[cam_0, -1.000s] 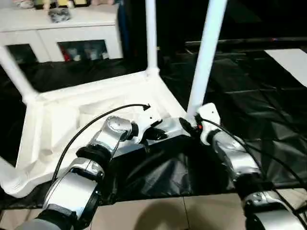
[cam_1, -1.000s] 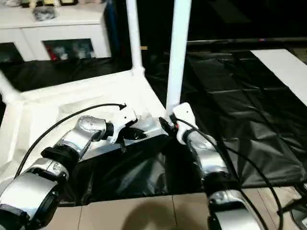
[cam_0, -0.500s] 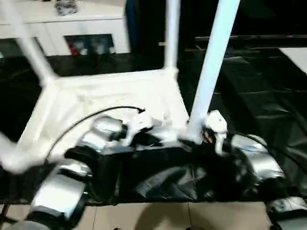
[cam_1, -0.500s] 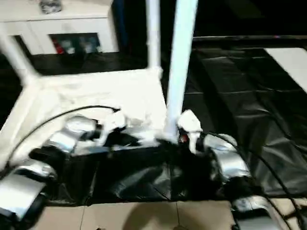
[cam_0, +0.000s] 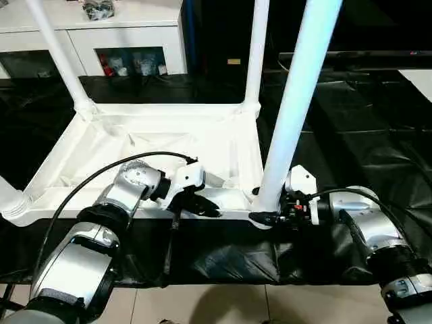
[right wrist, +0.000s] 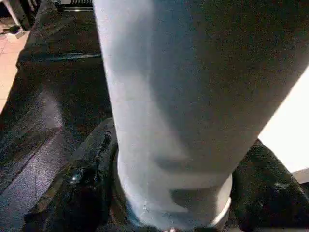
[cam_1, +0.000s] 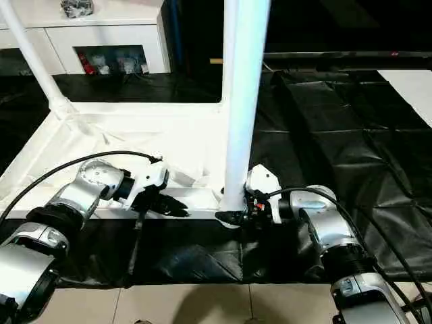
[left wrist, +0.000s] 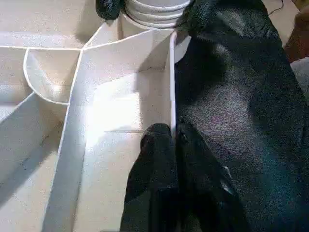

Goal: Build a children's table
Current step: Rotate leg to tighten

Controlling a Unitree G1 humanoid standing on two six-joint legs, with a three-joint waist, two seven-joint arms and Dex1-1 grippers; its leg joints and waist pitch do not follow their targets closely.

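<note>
The children's table lies upside down on a black sheet, its white tabletop [cam_0: 135,145] showing the ribbed underside. White legs stand upright in the corner sockets: far left leg [cam_0: 57,54], far right leg [cam_0: 255,54], near right leg [cam_0: 297,101]. A near left socket [cam_0: 13,202] shows at the picture edge. My left gripper [cam_0: 202,206] is shut on the tabletop's near rim, pinching it between its fingers. My right gripper [cam_0: 266,210] wraps the base of the near right leg, with black fingers [right wrist: 82,183] pressed on both sides of the tube just above its socket.
A white cabinet [cam_0: 101,34] with glass doors stands behind the table. The black sheet [cam_0: 351,121] covers the floor to the right, with a white sheet [cam_0: 418,74] at its far edge. Bare tiles [cam_0: 223,304] lie in front of me.
The camera has tilted and shifted. My right gripper has turned and shifted at the base of the near right leg. The left gripper stays shut on the rim.
</note>
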